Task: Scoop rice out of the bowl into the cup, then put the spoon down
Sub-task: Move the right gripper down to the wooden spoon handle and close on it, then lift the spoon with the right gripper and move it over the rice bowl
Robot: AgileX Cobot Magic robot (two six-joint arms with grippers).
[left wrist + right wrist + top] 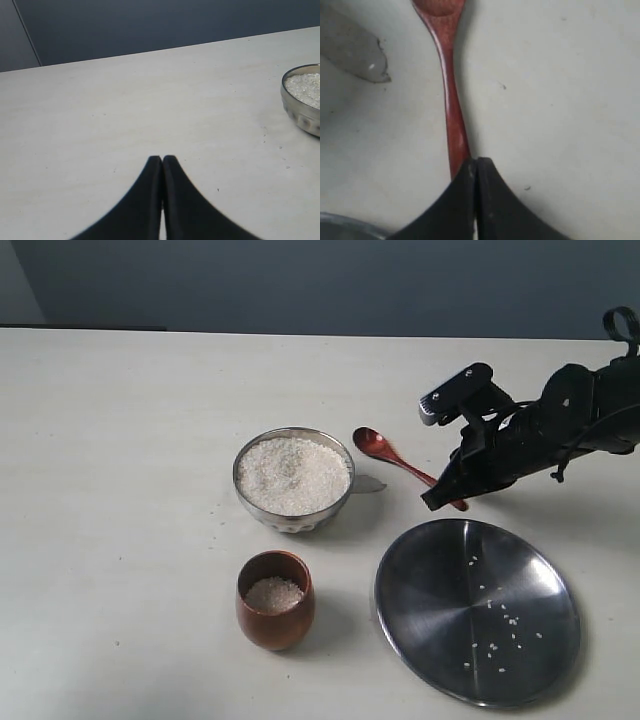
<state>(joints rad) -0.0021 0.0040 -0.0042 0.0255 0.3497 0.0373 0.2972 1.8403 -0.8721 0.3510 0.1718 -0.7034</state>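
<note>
The steel bowl [289,521], heaped with white rice [293,472], stands mid-table; its edge also shows in the left wrist view [299,114]. In front of it stands the wooden cup [275,628] with a little rice [274,594] in it. The reddish-brown spoon [385,450] lies on the table right of the bowl, head toward the bowl. My right gripper [438,502] is shut, fingertips pressed together, right over the spoon's handle [451,100], which runs under one finger rather than between the two. My left gripper [162,159] is shut and empty above bare table, well left of the bowl.
A wide flat steel plate [430,590] with several stray grains lies at the front right, just below the right gripper; its rim [340,222] shows in the right wrist view. The right arm reaches in from the right edge.
</note>
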